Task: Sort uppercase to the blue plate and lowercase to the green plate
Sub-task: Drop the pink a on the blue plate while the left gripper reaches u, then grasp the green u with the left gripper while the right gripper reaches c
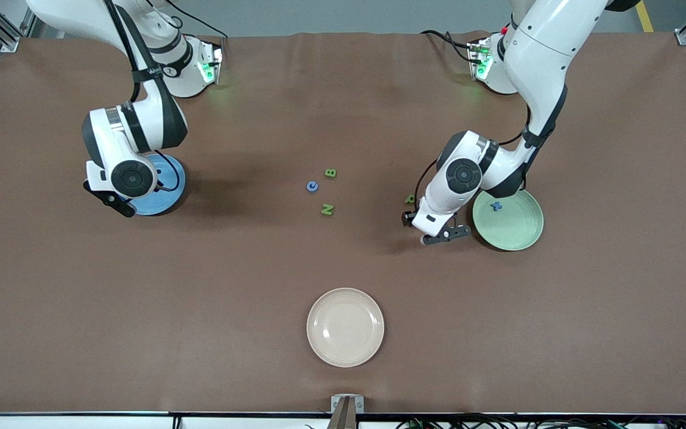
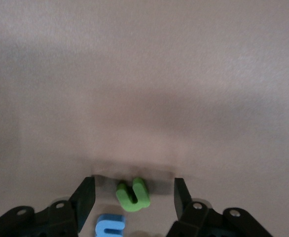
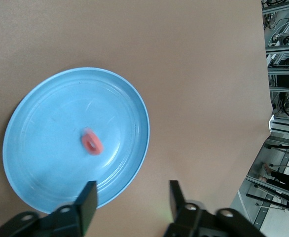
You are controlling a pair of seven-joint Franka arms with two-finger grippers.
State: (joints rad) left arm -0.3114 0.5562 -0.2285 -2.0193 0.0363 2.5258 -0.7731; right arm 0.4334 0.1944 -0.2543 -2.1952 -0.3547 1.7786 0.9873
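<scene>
Left gripper (image 2: 133, 197), jaws apart, is set low around the green u (image 2: 133, 194); the blue m (image 2: 109, 226) touching it could be dragged. Right gripper (image 3: 132, 202), open, hangs above the blue plate (image 3: 46, 197), pink D (image 3: 92, 141) inside.

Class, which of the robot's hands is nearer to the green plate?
Left. The left hand is low beside the green plate; the right hand is over the blue plate at the right arm's end.

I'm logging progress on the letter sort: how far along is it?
Done: pink-red D in the blue plate, blue x piece in the green plate. In hand: left gripper, open, straddles the green u. Right gripper is open over the blue plate. Left: B, C, N, blue m.
</scene>
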